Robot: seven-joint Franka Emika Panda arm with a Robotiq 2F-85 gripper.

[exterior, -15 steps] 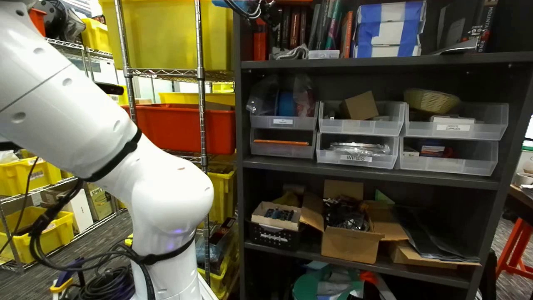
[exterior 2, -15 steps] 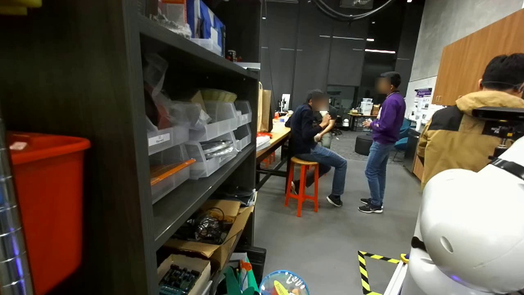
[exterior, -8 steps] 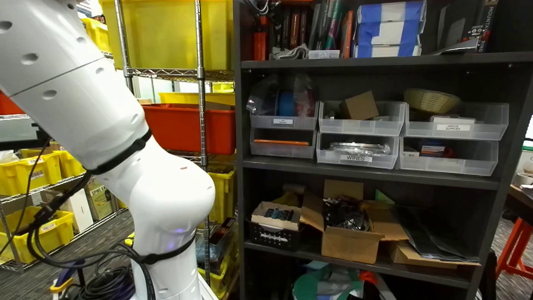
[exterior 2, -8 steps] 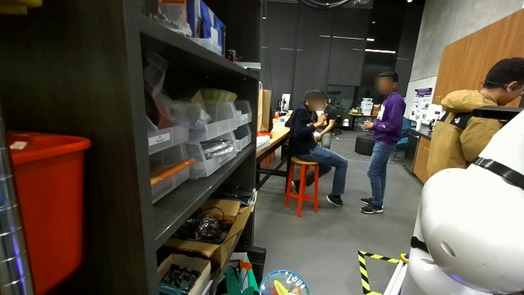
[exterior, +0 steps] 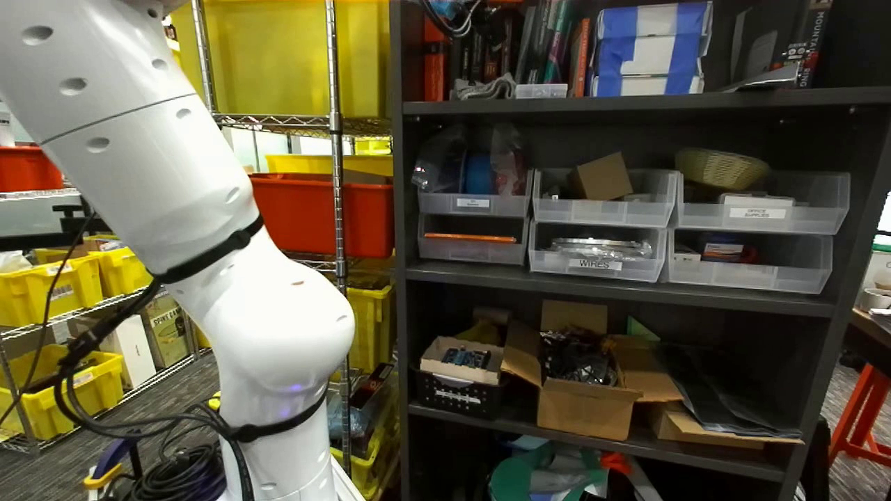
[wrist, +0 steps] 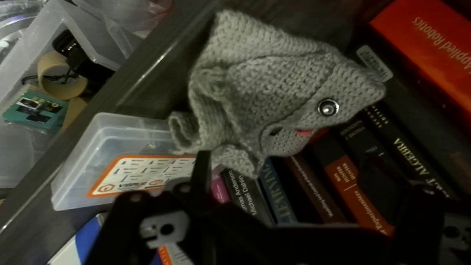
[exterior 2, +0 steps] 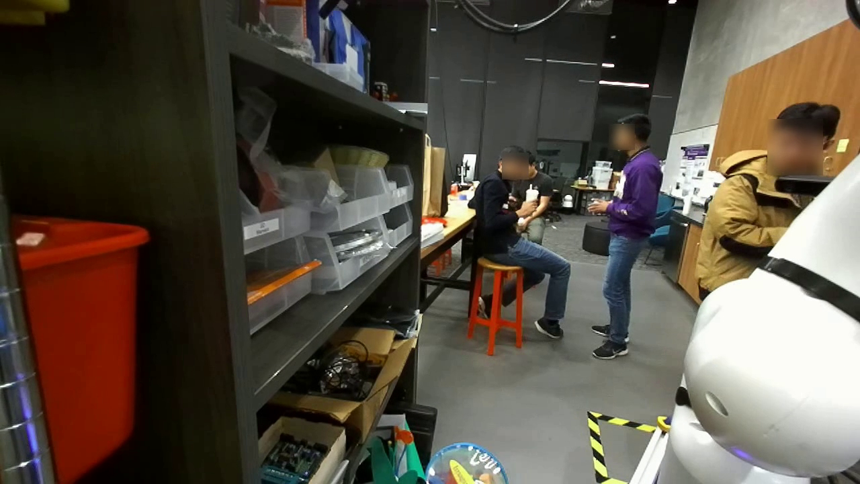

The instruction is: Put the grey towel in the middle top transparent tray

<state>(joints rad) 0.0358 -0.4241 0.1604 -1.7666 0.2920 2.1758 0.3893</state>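
We get the button [wrist: 328, 107] on the grey towel [wrist: 268, 84] only in wrist view; gripper [wrist: 289, 165] spread, one side murky.

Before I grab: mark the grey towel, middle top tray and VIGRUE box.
Grey towel [wrist: 272, 82]: wrist view, middle of its knit.
Middle top tray [exterior: 600, 211]: in an exterior view, front wall.
VIGRUE box [wrist: 144, 172]: wrist view, its printed label.

Grey towel [wrist: 272, 86], whitish middle top tray [exterior: 604, 211], blue-and-white striped boxes [exterior: 651, 47], black-and-yellow striped floor tape [exterior 2: 594, 444]
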